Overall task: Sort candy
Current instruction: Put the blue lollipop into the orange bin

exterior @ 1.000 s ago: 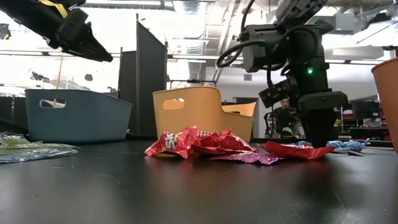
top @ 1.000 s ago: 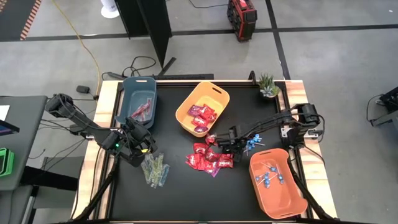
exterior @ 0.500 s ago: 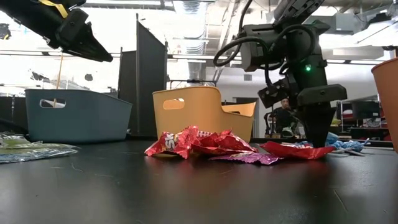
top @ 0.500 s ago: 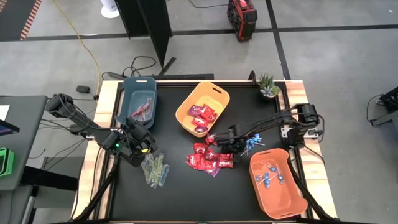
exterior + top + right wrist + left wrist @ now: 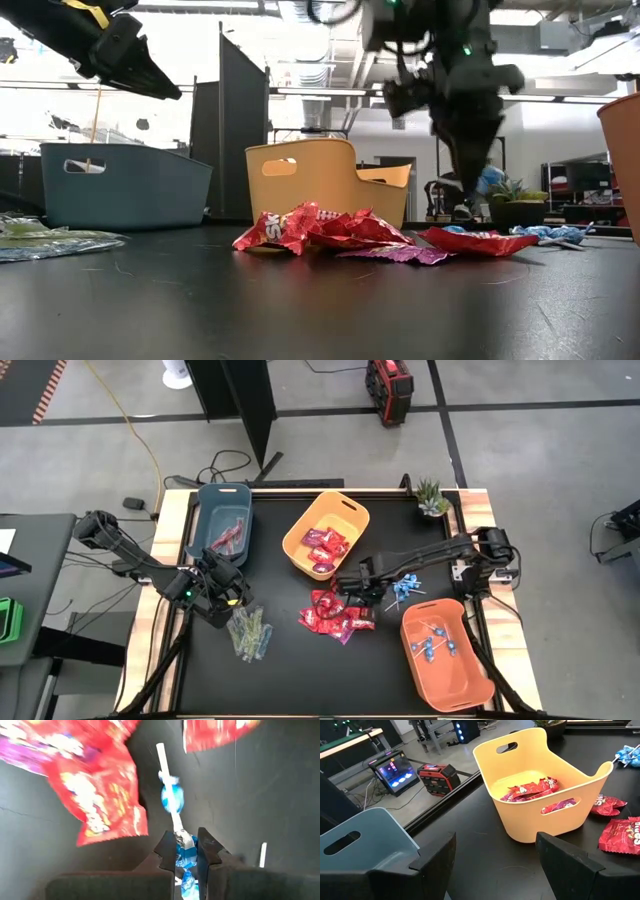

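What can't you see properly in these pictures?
- Low view: what lies inside the blue bin and yellow bin; their walls hide it.
- Low view: the orange bin is cut off by the picture's edge.
- High view: the lollipop in the right gripper is hidden under the arm.
- Right wrist view: the red packets are blurred, print unreadable.

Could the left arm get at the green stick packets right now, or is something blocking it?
Probably yes. The left end effector hovers part open well above the table, pointing away from the green stick packets, which lie alone on bare table. The right end effector is away over the red packets, shut on a blue lollipop.
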